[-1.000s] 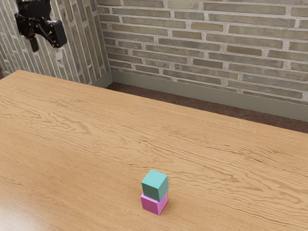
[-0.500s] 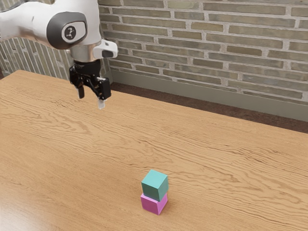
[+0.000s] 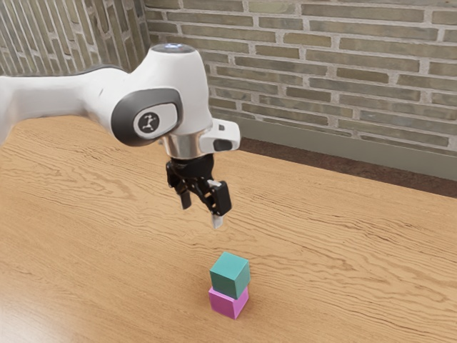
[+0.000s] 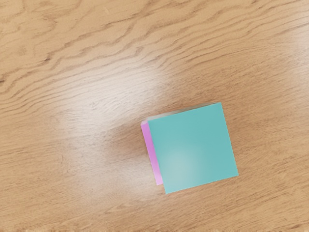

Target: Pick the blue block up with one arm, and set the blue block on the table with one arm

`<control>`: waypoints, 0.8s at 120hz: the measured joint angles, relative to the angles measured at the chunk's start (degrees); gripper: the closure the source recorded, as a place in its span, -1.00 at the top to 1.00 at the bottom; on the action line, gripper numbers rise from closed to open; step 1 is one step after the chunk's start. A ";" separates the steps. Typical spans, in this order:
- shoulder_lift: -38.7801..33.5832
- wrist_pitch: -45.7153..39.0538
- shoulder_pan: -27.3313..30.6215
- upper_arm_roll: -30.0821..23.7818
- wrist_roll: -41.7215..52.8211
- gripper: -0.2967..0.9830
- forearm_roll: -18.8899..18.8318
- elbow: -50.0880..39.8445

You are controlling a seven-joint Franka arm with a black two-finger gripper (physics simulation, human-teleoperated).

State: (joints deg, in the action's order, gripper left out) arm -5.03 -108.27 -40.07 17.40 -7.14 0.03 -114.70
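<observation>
My gripper (image 3: pixel 201 216) points down above the wooden table (image 3: pixel 321 236) in the exterior view, open, with a gap between its two fingers. Below it and toward the exterior view's right, the teal-blue block (image 3: pixel 230 275) rests on top of a pink block (image 3: pixel 228 303). Neither block is touched by the fingers. In the wrist view the blue block (image 4: pixel 193 147) covers most of the pink block (image 4: pixel 152 153), of which a narrow strip shows along one side.
A brick wall (image 3: pixel 343 78) rises behind the table's far edge. The white arm reaches in over the table from the exterior view's left.
The arm has swung in toward the exterior view's right and come lower, bringing my open gripper close above the stack. Both blocks have stayed where they were.
</observation>
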 joint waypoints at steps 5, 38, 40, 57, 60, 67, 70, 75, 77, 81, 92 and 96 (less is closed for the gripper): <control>-0.39 -0.31 0.00 -0.03 -0.70 0.54 0.13 -0.93; -3.17 -1.34 -5.19 -0.24 -5.24 0.54 2.43 -7.01; -3.05 -1.40 -5.43 -0.24 -5.49 0.54 2.57 -7.04; 0.26 -2.55 -6.10 0.07 -7.10 0.54 3.14 -6.70; 1.16 -3.06 -5.97 0.21 -7.21 0.54 3.13 -6.60; 3.76 -4.14 -5.49 0.42 -7.44 0.54 3.24 -5.91; 4.75 -4.54 -5.28 0.47 -7.53 0.54 3.28 -5.48; 6.73 -5.15 -4.92 0.55 -7.58 0.54 3.40 -4.28; 7.55 -5.42 -4.77 0.57 -7.59 0.54 3.45 -3.73; 9.09 -5.90 -4.55 0.59 -7.59 0.54 3.58 -2.58; 12.08 -6.97 -4.58 0.68 -7.59 0.54 4.83 -1.20; 12.69 -7.25 -4.36 0.69 -7.58 0.54 5.30 -1.06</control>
State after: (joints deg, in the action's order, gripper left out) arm 7.66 -115.52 -44.43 18.09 -14.72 5.33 -115.77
